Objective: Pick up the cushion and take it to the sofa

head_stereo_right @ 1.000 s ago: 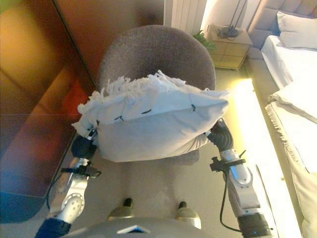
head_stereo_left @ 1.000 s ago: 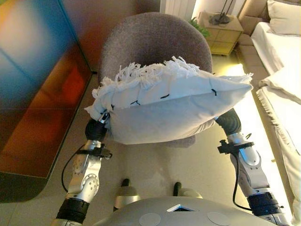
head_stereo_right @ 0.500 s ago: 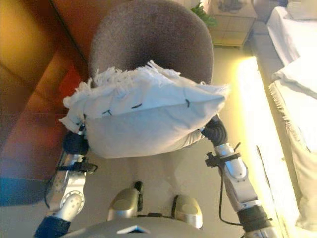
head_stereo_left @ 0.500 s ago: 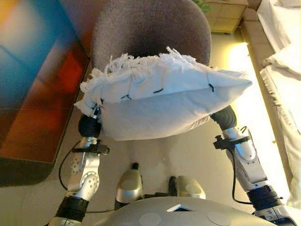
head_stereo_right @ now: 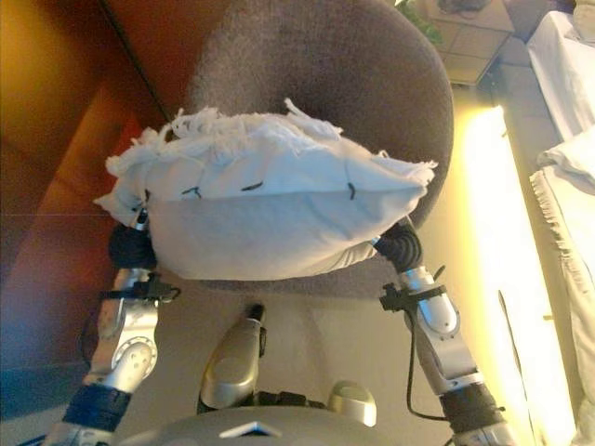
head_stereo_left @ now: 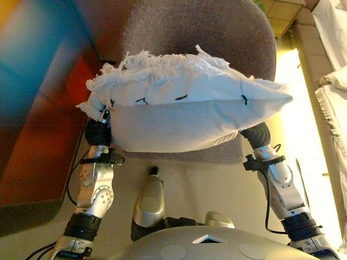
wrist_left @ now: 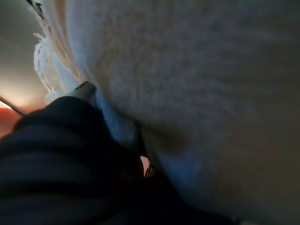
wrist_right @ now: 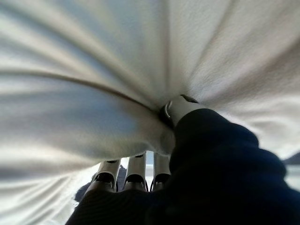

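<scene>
The white fringed fabric cushion (head_stereo_left: 184, 111) is carried clear of the floor, clamped from both ends so its soft bulk cannot sag free. The left hand (wrist_left: 84, 89) and the right hand (wrist_right: 180, 110) are pressed into it; their grasp cannot be told. Beyond the cushion stands the round grey upholstered chair (head_stereo_left: 217, 30).

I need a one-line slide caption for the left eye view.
White fringed cushion carried between both arms above a grey round chair.
</scene>
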